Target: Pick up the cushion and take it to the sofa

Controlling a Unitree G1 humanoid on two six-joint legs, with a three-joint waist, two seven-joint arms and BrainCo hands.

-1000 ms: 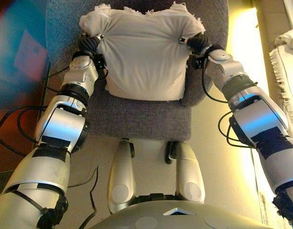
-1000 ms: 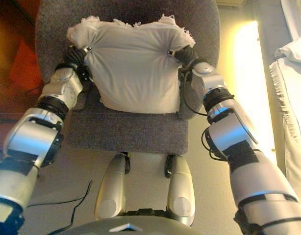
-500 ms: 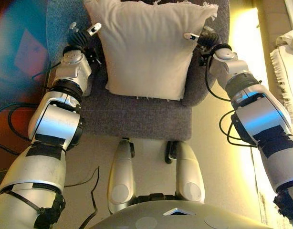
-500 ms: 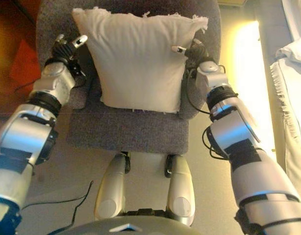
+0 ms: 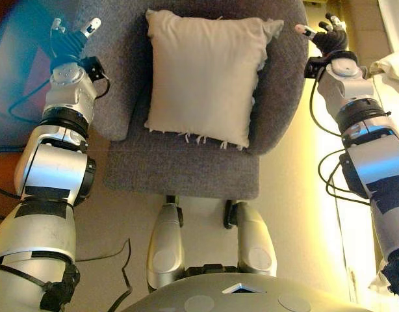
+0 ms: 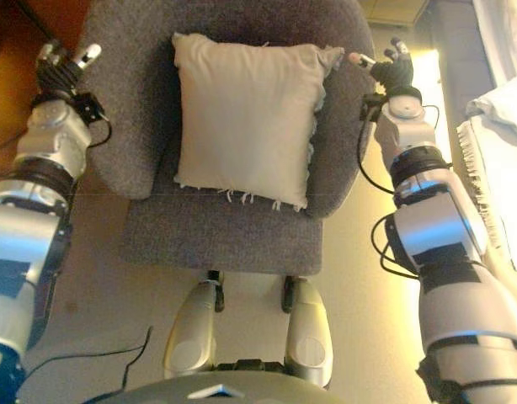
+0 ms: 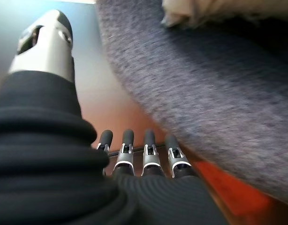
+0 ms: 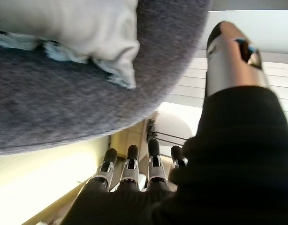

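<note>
A cream cushion point(image 5: 203, 75) with frayed edges leans against the back of a grey upholstered armchair point(image 5: 180, 166), resting on its seat. My left hand point(image 5: 69, 42) is out past the chair's left side, open, holding nothing. My right hand point(image 5: 326, 38) is out past the chair's right side, also open and empty. In the left wrist view the straight fingers point(image 7: 134, 152) point past the chair's grey edge point(image 7: 219, 108). The right wrist view shows a cushion corner point(image 8: 113, 51) on the chair, apart from the fingers point(image 8: 130, 166).
A white fringed cloth point(image 5: 394, 62) lies at the far right over a pale surface. Reddish-brown floor point(image 6: 6, 93) lies left of the chair, and pale floor point(image 5: 297, 214) lies to its right.
Both hands let go of the cushion's upper corners and swung outward past the chair's sides. The cushion settled flat against the chair back.
</note>
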